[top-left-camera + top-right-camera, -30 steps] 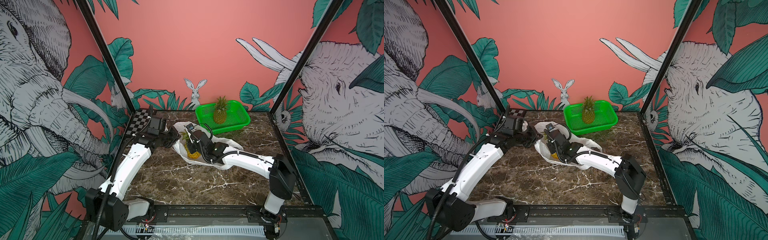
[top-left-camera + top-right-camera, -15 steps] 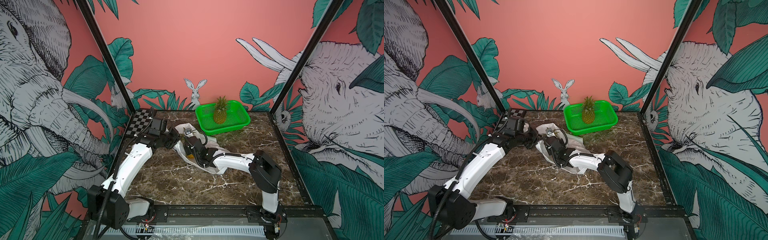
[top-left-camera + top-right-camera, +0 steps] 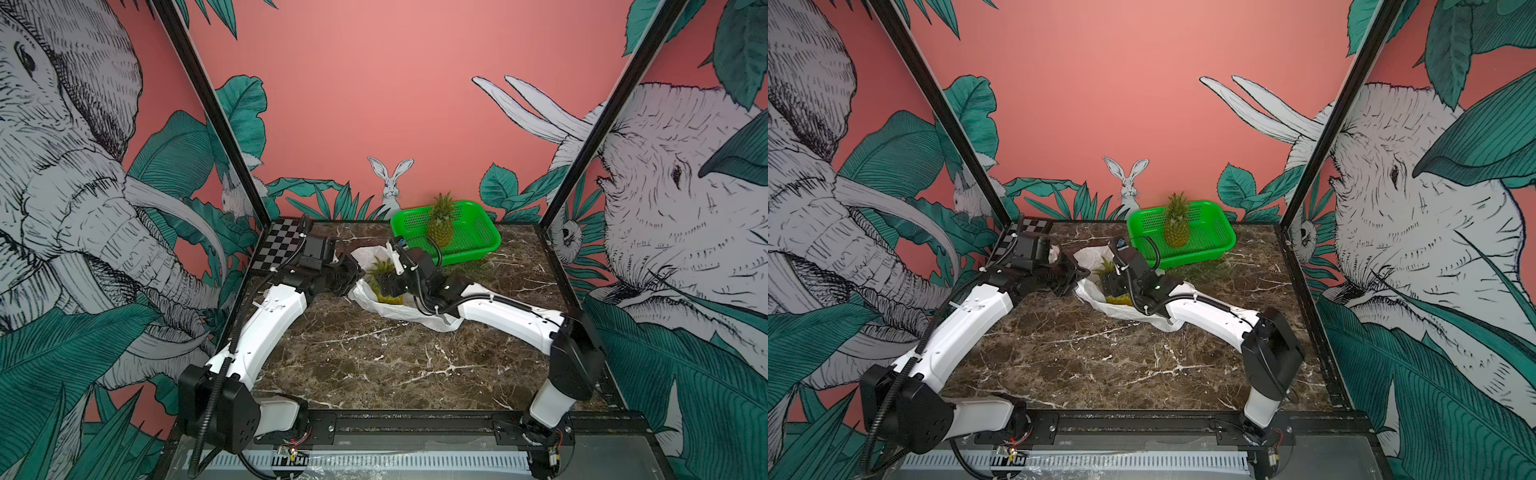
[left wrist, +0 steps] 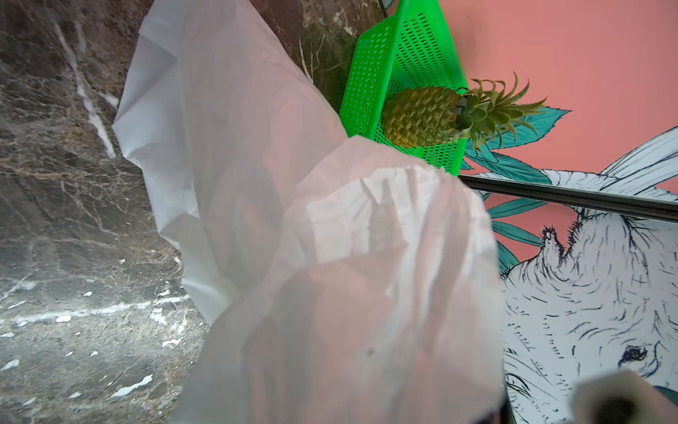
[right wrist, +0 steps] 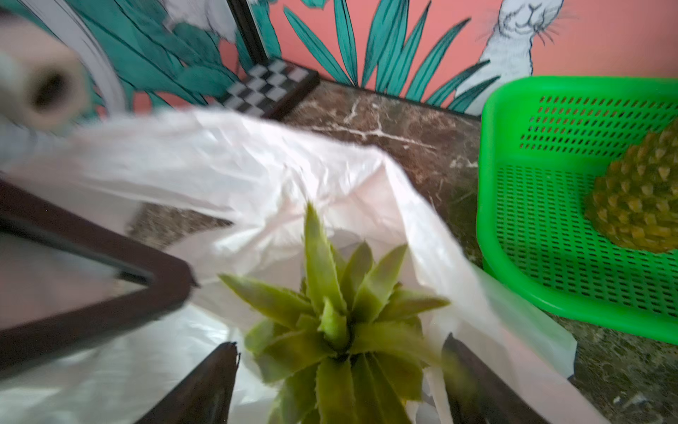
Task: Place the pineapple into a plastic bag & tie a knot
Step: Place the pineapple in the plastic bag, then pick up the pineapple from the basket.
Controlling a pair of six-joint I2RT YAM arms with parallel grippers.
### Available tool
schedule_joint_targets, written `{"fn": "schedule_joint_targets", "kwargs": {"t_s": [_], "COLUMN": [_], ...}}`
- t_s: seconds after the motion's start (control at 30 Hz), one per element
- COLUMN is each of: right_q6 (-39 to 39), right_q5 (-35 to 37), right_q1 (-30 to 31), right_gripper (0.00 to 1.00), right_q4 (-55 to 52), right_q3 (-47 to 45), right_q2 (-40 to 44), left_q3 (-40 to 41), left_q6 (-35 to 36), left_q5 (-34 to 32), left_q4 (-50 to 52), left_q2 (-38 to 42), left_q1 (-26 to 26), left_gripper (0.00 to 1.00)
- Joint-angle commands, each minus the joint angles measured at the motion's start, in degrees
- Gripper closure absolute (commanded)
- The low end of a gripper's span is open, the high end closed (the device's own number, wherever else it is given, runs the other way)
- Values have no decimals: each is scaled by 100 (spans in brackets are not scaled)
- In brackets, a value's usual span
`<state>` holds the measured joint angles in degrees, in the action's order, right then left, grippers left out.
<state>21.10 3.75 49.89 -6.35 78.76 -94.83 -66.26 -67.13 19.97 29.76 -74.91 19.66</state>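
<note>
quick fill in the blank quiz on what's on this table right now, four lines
1. One pineapple stands upright in the green ____.
2. The other pineapple sits inside the white plastic ____.
3. The right gripper has its jaws ____ on either side of that fruit's leafy top.
4. The left gripper is ____ on the plastic's edge.
Missing words: basket; bag; open; shut.
</note>
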Motion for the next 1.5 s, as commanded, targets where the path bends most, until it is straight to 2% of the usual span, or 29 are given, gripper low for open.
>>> {"fn": "schedule_joint_targets", "kwargs": {"t_s": [0.0,0.13,0.27,0.4,0.6,0.8,0.93,1.03,1.33,1.4,1.47], "right_q6": [344,631,859,544,-177,-474,-409,-347,-104,-89,-88], "right_q5": [-843,-821,-312,-33,132,334,355,270,-86,-104,-145], "right_q1": [-121,-494,-1393,-2084,-2650,-2952,-3079,-3142,-3177,-3170,-3176], "right_gripper": [12,11,7,1,2,1,1,1,2,8,22], "right_q4": [-139,-108,-560,-1446,-2762,-3099,-3388,-3274,-2274,-2208,-2131], "right_q3": [237,412,997,2324,4539,5996,6985,7288,7338,7430,7434], "right_q2": [582,878,626,-500,-2474,-3743,-4524,-4921,-5738,-5877,-5926], "left_q3": [1,4,6,-1,-41,-162,-247,-256,-359,-414,-450], "left_q6": [-144,-151,-146,-129,-92,-55,-25,-54,-25,11,42], "left_q5": [46,3,1,7,-79,-156,-195,-220,-353,-370,-403], "left_q4": [-188,-229,-295,-346,-339,-289,-201,-156,139,195,253], "left_q2": [2,-6,-36,-99,-127,-255,-324,-349,-449,-487,-504], "left_q1": [-50,-59,-59,-59,-59,-57,-59,-59,-63,-63,-59], "left_gripper": [100,100,100,100,100,100,100,100,100,100,100]}}
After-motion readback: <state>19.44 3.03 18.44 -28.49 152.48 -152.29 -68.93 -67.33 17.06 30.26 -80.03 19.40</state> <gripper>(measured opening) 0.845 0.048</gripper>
